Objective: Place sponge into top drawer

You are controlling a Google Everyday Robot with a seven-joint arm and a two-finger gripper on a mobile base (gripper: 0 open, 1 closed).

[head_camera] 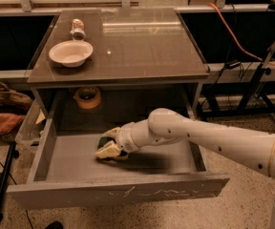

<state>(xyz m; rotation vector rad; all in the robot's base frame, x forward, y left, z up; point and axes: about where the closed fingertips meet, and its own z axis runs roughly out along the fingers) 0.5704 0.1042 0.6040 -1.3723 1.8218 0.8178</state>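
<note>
We note the sponge (102, 141), dark green scouring top, at the opening gripper (108, 143) fingers (107, 151), low inside the open grey top drawer (118, 194), front scratched white.

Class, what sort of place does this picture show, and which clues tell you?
Probably a robotics lab: an orange cable and metal stands behind, a speckled floor, and the gripper down in the open top drawer by the sponge.

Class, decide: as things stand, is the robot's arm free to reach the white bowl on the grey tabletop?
Probably not directly: the end effector sits low inside the open grey top drawer, at the green sponge; it must rise past the tabletop edge to the white bowl.
</note>
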